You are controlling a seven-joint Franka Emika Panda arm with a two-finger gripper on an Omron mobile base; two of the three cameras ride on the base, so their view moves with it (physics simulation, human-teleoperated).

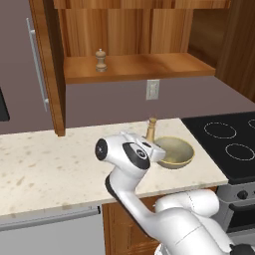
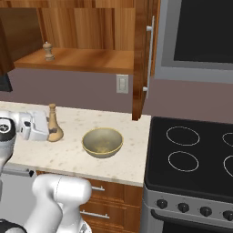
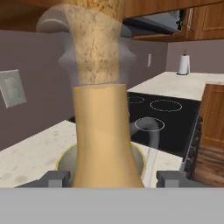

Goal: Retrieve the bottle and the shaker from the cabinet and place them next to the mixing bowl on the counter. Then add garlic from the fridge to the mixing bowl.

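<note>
The bottle (image 2: 54,123) is upright at the speckled surface (image 1: 45,169), just beside the mixing bowl (image 2: 102,142). The hand (image 3: 108,178) sits around its base, one fingertip (image 3: 54,178) on either side; whether they press it I cannot tell. The shaker (image 1: 101,60) stands on the open cabinet's shelf (image 1: 149,67) above.
</note>
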